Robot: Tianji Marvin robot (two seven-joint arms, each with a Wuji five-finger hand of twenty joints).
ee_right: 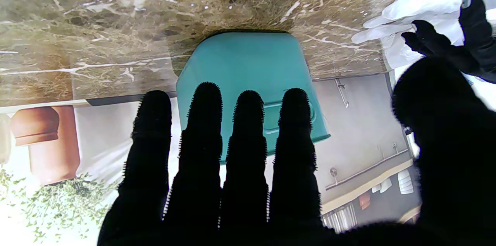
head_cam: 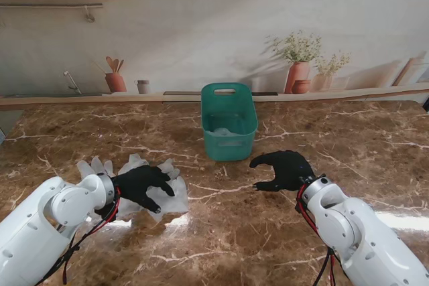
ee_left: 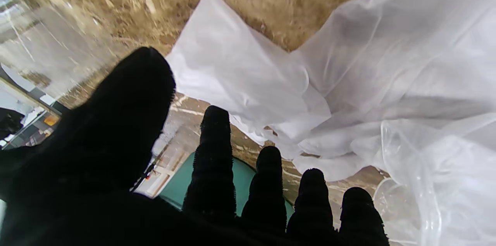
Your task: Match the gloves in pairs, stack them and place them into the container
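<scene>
Thin translucent white gloves (head_cam: 151,195) lie crumpled on the marble table at my left, seen close up as wrinkled plastic gloves (ee_left: 348,83) in the left wrist view. My left hand (head_cam: 142,183) rests over them with its fingers (ee_left: 215,160) spread and not closed on the plastic. The teal container (head_cam: 228,120) stands at the table's middle, farther from me, with something pale inside. To the container's right and nearer to me, my right hand (head_cam: 285,169) hovers open and holds nothing. The right wrist view has the container (ee_right: 248,67) beyond the spread fingers (ee_right: 248,153), and the gloves (ee_right: 422,9) at its edge.
The brown marble table (head_cam: 221,246) runs back to a wall ledge. A backdrop there has potted plants (head_cam: 299,65) and a utensil pot (head_cam: 115,80).
</scene>
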